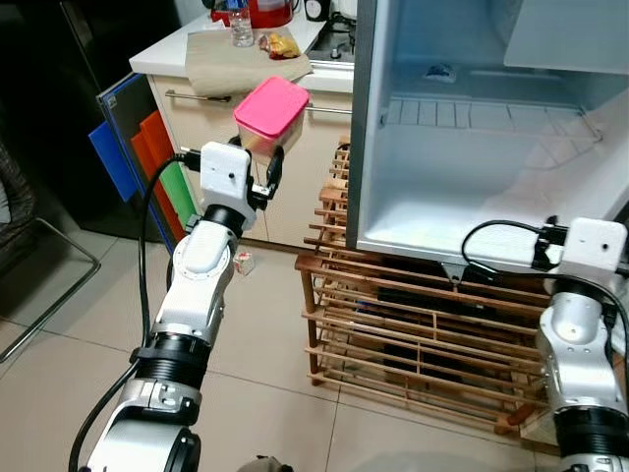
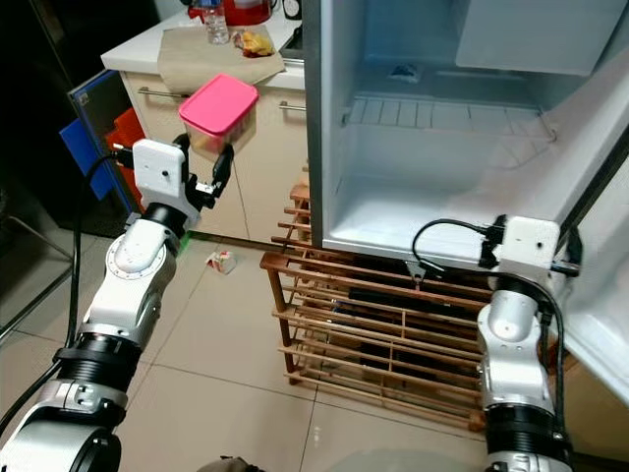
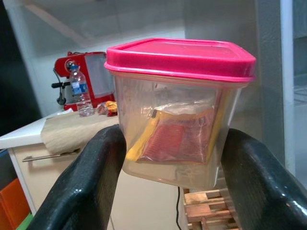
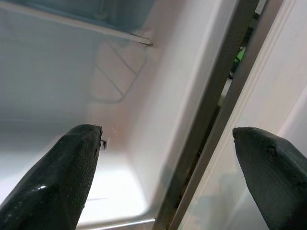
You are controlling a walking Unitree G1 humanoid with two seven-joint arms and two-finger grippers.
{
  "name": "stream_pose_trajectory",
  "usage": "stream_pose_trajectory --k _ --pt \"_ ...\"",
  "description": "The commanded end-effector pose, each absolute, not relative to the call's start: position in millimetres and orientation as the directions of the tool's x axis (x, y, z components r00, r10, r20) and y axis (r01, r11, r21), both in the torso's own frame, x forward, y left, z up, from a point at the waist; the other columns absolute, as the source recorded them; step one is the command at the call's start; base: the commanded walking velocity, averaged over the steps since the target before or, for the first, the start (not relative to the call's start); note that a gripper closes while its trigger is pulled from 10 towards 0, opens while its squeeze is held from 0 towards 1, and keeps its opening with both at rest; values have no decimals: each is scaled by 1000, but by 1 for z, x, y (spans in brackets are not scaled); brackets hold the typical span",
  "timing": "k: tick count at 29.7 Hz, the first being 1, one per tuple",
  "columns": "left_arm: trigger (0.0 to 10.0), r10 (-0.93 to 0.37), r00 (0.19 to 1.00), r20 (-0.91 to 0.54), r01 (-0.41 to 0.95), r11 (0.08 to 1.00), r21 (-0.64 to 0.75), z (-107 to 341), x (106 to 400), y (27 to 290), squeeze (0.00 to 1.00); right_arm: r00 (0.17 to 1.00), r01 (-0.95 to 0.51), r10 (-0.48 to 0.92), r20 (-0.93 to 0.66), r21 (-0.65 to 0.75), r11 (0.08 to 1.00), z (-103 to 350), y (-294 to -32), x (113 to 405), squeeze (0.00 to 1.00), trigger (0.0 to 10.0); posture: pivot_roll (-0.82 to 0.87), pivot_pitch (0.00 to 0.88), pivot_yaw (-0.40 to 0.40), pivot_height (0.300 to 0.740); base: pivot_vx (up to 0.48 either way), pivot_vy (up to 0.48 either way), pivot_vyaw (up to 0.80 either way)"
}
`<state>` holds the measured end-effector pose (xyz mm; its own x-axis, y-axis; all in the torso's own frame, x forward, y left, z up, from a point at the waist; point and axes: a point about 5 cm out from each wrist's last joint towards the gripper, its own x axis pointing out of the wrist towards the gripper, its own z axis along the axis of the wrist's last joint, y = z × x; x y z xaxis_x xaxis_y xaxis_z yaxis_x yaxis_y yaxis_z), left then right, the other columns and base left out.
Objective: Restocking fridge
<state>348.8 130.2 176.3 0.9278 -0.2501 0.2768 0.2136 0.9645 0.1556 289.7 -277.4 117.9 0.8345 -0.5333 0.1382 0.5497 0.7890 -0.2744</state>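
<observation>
The left gripper (image 3: pixel 170 184) clamps an upright pink-lidded container (image 1: pixel 269 116) outside the open fridge (image 1: pixel 472 187); its wrist view reveals packets inside. The right gripper (image 4: pixel 170 179) is spread wide.

A clear plastic tub (image 1: pixel 267 123) with a pink lid, closed and upright, holds orange and yellow packets inside. It is held in the air left of the fridge (image 1: pixel 472 147), level with its wire shelf. The small fridge stands open on a wooden rack, its white inside bare
</observation>
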Motion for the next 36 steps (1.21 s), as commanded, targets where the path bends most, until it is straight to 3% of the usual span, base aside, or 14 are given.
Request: stream_pose_trajectory --k 1,3,9,18,23,31,36 --pt "10000 -257 917 305 219 964 154 185 349 131 0 846 532 -504 173 -221 817 127 -269 294 0 10000 -47 0 86 740 0 0 0" --pt "10000 -265 913 312 226 962 156 187 347 132 0 894 431 -388 225 -191 882 139 -240 302 0 10000 -47 0 85 740 0 0 0" --pt "10000 -359 853 378 317 933 171 196 337 120 0 938 269 -216 270 -176 947 150 -199 309 0 10000 -44 0 82 740 40 -69 120" --pt "10000 -493 738 461 425 870 251 214 318 97 0 943 220 -154 293 -206 954 158 -191 313 0 10000 -40 0 78 740 253 -404 711" --pt "10000 -422 790 444 387 906 172 216 328 103 0 947 211 -152 283 -191 959 156 -188 314 0 10000 -38 0 75 740 68 -67 0" --pt "10000 -376 883 282 376 925 54 199 359 98 0 952 180 -119 283 -199 963 158 -180 317 0 10000 -44 0 56 740 0 0 0" --pt "10000 -498 828 259 491 866 94 208 370 72 0 953 191 -119 278 -249 949 156 -185 313 0 10000 -73 0 71 740 0 0 0"
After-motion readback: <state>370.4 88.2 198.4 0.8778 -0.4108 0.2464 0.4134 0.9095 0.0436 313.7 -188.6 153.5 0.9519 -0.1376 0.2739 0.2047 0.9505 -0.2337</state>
